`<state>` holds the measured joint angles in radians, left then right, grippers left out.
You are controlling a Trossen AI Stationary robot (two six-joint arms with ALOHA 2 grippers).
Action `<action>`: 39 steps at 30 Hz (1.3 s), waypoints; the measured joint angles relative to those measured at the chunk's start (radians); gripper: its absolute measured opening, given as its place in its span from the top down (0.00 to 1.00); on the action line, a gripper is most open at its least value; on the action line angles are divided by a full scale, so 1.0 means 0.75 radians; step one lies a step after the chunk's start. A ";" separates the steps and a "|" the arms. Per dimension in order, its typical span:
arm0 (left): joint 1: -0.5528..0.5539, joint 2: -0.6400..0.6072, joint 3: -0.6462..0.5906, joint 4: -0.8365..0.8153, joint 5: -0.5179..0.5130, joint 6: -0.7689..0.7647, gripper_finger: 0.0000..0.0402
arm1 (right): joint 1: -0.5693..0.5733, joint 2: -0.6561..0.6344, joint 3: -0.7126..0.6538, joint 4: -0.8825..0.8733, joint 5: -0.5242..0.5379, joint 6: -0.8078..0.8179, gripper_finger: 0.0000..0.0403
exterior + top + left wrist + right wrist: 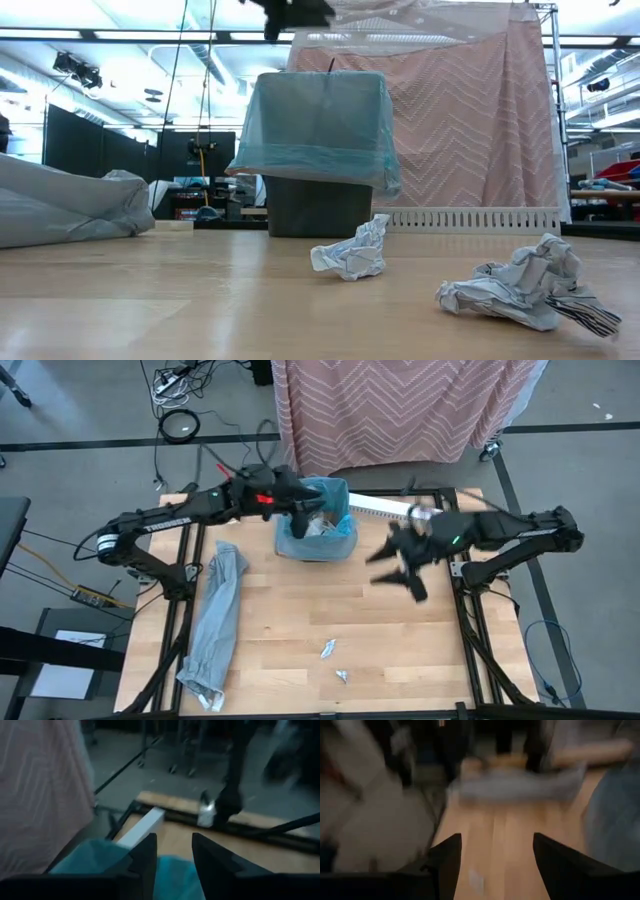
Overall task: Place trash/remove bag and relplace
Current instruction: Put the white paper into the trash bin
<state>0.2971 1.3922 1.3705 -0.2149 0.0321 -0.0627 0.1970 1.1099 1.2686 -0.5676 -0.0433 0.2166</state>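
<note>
Left end effector point(300, 510) is held above the bag point(335, 540), fingers parted and empty. Right end effector point(405, 570) is spread wide; trash point(327, 648) could be pushed off the desk point(280, 620)

The table point(300, 630) has a light wooden plank top on a dark metal frame. The bin point(316, 532) stands near the far edge, at mid-width, lined with the blue bag point(335, 495), whose rim folds over the bin's upper walls. A pale grey plastic bag point(215, 622) lies lengthwise along the left side, from beside the bin to the near edge. Two crumpled white scraps point(327, 648) lie on the near half, close together, well apart from the bin. A white bar point(385, 508) lies along the far edge, right of the bin.
</note>
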 joint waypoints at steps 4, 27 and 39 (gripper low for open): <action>-0.042 -0.121 0.025 -0.074 0.021 -0.022 0.69 | 0.118 0.084 -0.062 -0.117 0.031 -0.089 0.43; -0.606 -0.506 -0.077 -0.725 -0.425 -0.276 0.70 | 0.207 0.893 -0.387 1.020 -0.286 -0.131 0.42; -0.651 -0.505 -0.231 -0.660 -0.436 -0.359 0.70 | 0.231 1.132 -0.303 1.034 -0.183 -0.115 0.39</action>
<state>-0.1913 1.0134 1.1975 -0.7099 -0.2949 -0.3321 0.3702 1.9587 1.0416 0.2081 -0.1809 0.1302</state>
